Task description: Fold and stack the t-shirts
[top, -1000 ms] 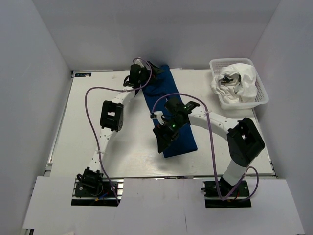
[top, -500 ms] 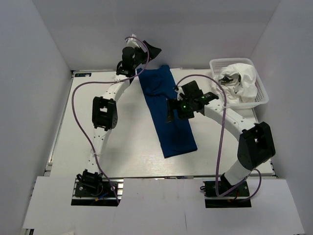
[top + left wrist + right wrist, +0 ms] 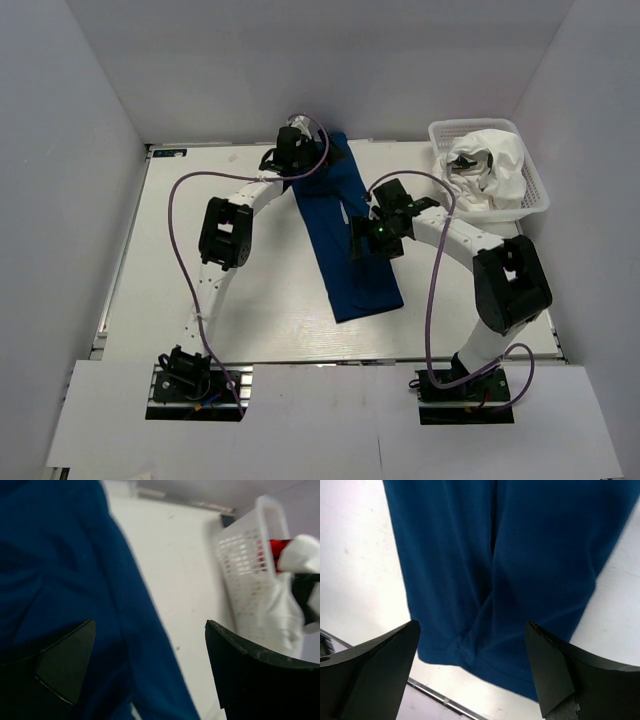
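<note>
White arm links (image 3: 205, 292), black joints (image 3: 222, 232), looping purple cables (image 3: 172, 215).

left half of white bench (image 3: 280, 300): bare, open passage | centre: long folded navy cloth shirt (image 3: 365, 285) lying flat | far-right corner: white lattice plastic basket (image 3: 495, 214) blocks

Even, bright light; left-wrist view blurred
</note>
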